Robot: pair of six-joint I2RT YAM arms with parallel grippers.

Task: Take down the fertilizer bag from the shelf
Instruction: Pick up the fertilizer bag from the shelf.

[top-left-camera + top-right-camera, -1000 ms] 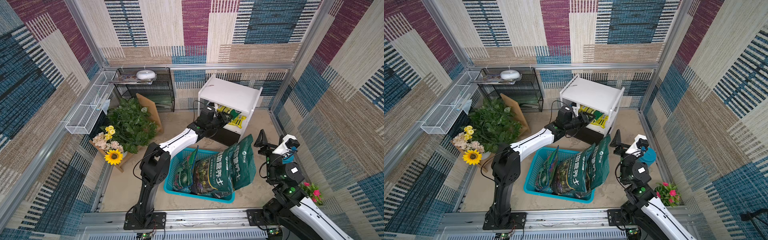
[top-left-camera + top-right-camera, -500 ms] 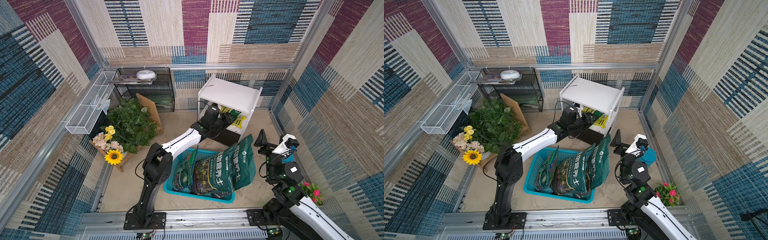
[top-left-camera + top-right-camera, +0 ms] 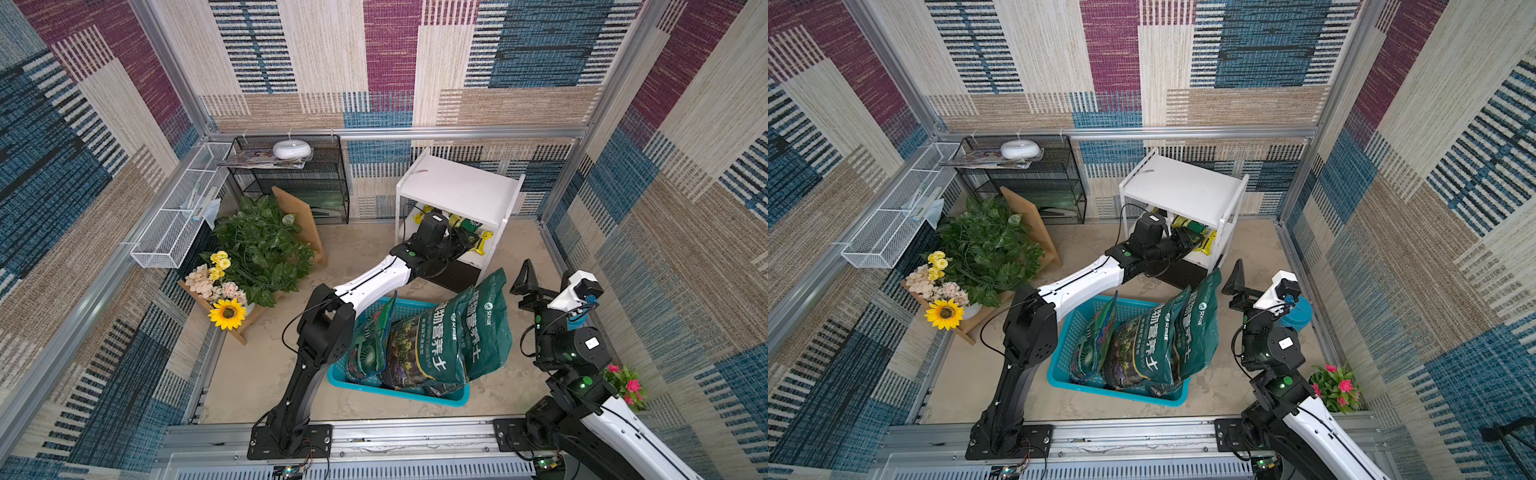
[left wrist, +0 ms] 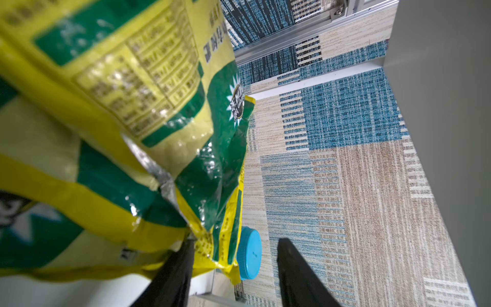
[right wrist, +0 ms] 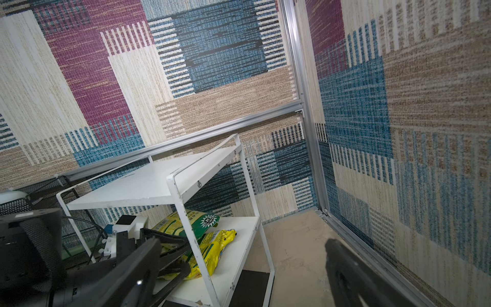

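Two fingers of the left gripper point(image 4: 236, 240) stand partly apart inside the shelf point(image 3: 457, 187). The fertilizer bag point(image 4: 119, 106) lies on the lower white board just ahead of them, its corner seemingly brushing one finger. The right gripper point(image 5: 243, 242) gapes wide and empty, well apart from the bag.

Two fertilizer bags point(image 5: 204, 222), one shelf point(image 5: 138, 186), one basket point(image 3: 399, 392).

Yellow-and-green printed bags point(image 5: 186, 222) on white shelf point(image 3: 457, 191), black base panel point(image 3: 455, 276); teal basket point(image 3: 399, 392) near, holding dark green sacks point(image 3: 486, 328) with pale lettering; walls point(image 3: 390, 54) in maroon, blue, beige striped patchwork; yellow sunflower point(image 3: 227, 313) left.
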